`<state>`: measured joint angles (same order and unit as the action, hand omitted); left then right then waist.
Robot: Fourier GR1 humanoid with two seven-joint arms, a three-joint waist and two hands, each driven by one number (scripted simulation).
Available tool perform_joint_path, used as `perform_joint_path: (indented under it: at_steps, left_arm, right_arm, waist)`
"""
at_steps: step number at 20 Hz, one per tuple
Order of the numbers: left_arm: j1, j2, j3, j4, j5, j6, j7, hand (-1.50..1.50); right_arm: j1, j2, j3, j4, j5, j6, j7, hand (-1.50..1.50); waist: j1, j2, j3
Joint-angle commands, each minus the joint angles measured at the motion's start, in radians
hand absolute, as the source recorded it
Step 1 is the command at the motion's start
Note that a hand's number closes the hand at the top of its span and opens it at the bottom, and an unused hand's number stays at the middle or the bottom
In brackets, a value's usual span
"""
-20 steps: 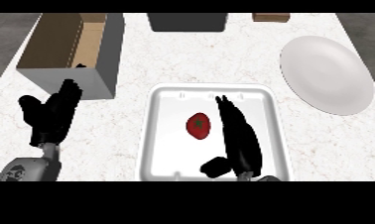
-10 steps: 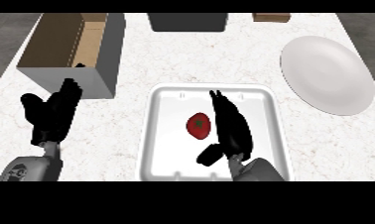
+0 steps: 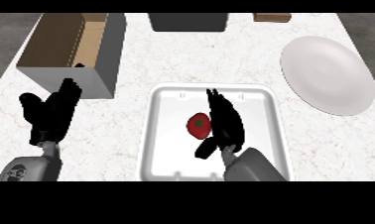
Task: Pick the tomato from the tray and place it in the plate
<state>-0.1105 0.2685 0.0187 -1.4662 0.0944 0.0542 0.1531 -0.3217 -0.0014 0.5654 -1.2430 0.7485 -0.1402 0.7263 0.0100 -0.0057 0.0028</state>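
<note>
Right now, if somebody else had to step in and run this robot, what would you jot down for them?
Right hand: open, fingers straight, over the tray, right beside the tomato; nothing gripped.
Left hand: open, resting at the lower left, holding nothing.
Tomato: lying in the tray's middle.
Plate: at the right on the counter, nothing on it.
Done: the right hand is at the tomato.
Left: close on the tomato, lift it, carry it right, set it on the plate.

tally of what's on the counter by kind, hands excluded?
Tomato: 1
Tray: 1
Plate: 1
Open box: 1
Dark bin at the back edge: 1
Small brown block at the back edge: 1
Total: 6
</note>
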Motion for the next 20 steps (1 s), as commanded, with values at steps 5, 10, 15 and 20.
perform_joint_path:
  at_steps: [5,10,15,20]
  left_arm:
    - [-0.065,-0.019,0.022,0.088,-0.013,-0.022,-0.008,0.00]
    - [-0.066,-0.035,0.023,0.086,-0.037,-0.029,-0.009,0.00]
    - [-0.053,-0.052,0.031,0.026,-0.050,-0.012,0.034,0.00]
    - [-0.043,-0.054,0.028,0.050,-0.042,-0.025,0.004,0.00]
  right_arm:
    - [-0.081,0.001,0.033,0.082,-0.077,0.130,-0.036,1.50]
    - [-0.081,0.001,0.084,0.106,-0.085,0.021,-0.088,1.50]
    - [-0.072,0.001,0.064,0.127,-0.092,-0.039,-0.148,1.50]
    - [-0.019,-0.180,0.156,-0.040,-0.146,0.159,-0.453,1.50]
  waist:
    - [-0.008,0.008,-0.003]
    - [-0.006,0.007,-0.003]
    - [-0.007,0.006,-0.003]
    - [-0.026,0.007,-0.003]
